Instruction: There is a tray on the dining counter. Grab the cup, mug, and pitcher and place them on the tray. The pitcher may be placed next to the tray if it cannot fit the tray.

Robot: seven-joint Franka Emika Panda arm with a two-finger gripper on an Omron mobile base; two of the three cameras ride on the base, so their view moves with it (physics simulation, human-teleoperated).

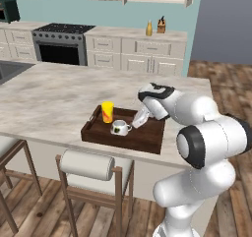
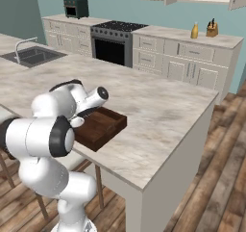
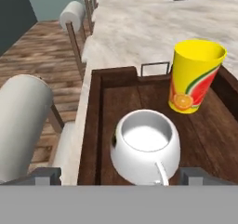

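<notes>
The dark wooden tray (image 1: pixel 147 135) sits near the front edge of the marbled dining desk (image 1: pixel 59 101), above a padded stool (image 1: pixel 93 164); the yellow cup (image 1: pixel 107 111) stands upright inside it near its far left corner, by a small metal handle (image 3: pixel 155 68) on the tray's end wall; the white mug (image 1: pixel 119 128) rests upright on the tray floor just beside the cup, apart from it; the tool (image 3: pixel 120 174) hovers just beside the mug's handle with its fingers spread wide on either side, holding nothing; the mustard pitcher (image 1: pixel 148 28) stands well apart on the wall desk (image 1: pixel 138 33) at the back, next to a knife block (image 1: pixel 161 25).
</notes>
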